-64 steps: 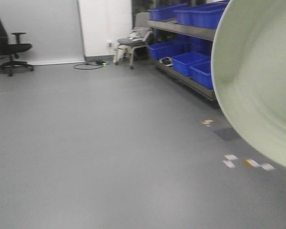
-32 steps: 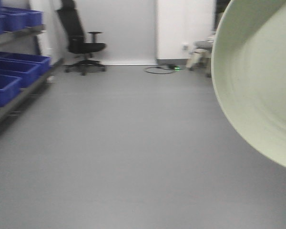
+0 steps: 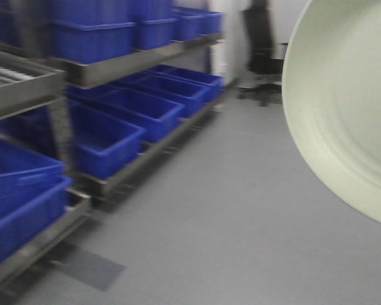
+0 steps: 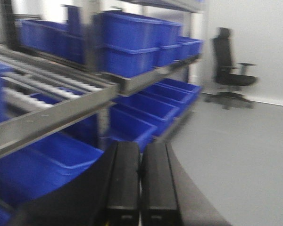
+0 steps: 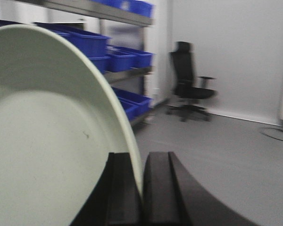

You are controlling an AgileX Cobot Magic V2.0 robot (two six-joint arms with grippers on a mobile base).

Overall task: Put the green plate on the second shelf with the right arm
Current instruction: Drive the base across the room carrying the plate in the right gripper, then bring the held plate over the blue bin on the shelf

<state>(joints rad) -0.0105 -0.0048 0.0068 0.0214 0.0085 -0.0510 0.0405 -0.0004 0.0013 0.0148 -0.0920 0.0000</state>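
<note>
The green plate (image 3: 349, 108) is pale sage-green and fills the right side of the front view, held up on edge in the air. In the right wrist view the plate (image 5: 42, 141) stands upright, and my right gripper (image 5: 141, 183) is shut on its rim, one black finger on each side. My left gripper (image 4: 140, 181) is shut and empty, its two black fingers pressed together. A metal shelf rack (image 3: 114, 70) with several levels stands at the left of the front view and also shows in the left wrist view (image 4: 61, 110).
Blue plastic bins (image 3: 108, 136) fill the rack's levels. One roller level (image 4: 47, 84) has bare metal rollers. A black office chair (image 5: 188, 89) stands by the far wall. Grey floor (image 3: 241, 222) spreads to the right of the rack.
The front view has swung round: the chair and open floor have slid right, and the rack with blue bins now fills the left. The plate stays in the same place in view.
</note>
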